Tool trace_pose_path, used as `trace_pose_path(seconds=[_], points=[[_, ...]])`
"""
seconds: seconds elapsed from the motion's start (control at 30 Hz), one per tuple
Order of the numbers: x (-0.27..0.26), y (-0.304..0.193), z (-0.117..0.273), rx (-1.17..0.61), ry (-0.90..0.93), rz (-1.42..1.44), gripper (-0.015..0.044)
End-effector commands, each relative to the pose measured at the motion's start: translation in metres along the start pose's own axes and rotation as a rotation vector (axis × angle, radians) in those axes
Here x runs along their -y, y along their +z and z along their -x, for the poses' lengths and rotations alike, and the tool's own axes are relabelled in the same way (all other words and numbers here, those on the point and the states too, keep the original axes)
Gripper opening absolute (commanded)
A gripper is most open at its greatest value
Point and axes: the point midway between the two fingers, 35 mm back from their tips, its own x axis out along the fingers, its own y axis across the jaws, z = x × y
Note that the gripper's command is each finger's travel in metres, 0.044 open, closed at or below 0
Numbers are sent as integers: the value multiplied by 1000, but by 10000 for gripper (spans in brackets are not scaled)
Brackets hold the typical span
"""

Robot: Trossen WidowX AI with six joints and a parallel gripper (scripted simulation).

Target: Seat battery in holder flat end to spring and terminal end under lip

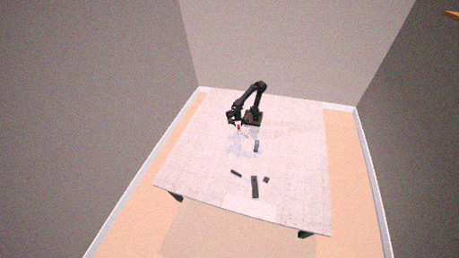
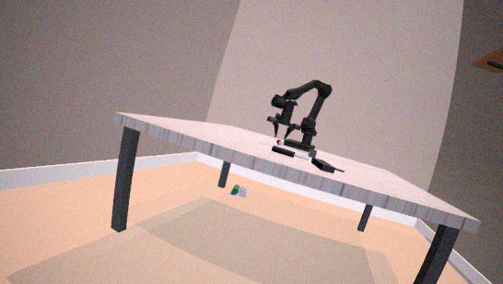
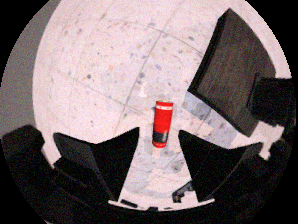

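The red battery [image 1: 238, 127] [image 2: 279, 142] [image 3: 162, 125] lies on its side on the table, outside the holder. It has a dark band near one end and a pale band near the other. My gripper [image 2: 281, 136] [image 3: 158, 131] is open and empty above the battery, its fingertips spread to either side of it in the wrist view. The holder [image 1: 256, 146] [image 3: 183, 192], small and dark, stands apart from the battery; in the wrist view it is beyond the fingers at the lower right. Its spring and lip are too small to make out.
The arm's dark base [image 1: 254, 118] [image 3: 235, 75] is close beside the battery. A short dark bar [image 1: 236, 174] [image 2: 283, 151], a long dark block [image 1: 255, 187] [image 2: 323, 165] and a small dark square [image 1: 265, 180] lie toward the table's front edge.
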Motion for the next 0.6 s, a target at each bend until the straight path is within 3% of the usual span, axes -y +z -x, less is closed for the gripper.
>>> trace_pose_path(seconds=[0.0, 0.5, 0.57], points=[[3, 0, -9, 2, -18, -5, 246], [5, 1, -31, 2, -19, -5, 246], [5, 1, -31, 2, -19, -5, 193]])
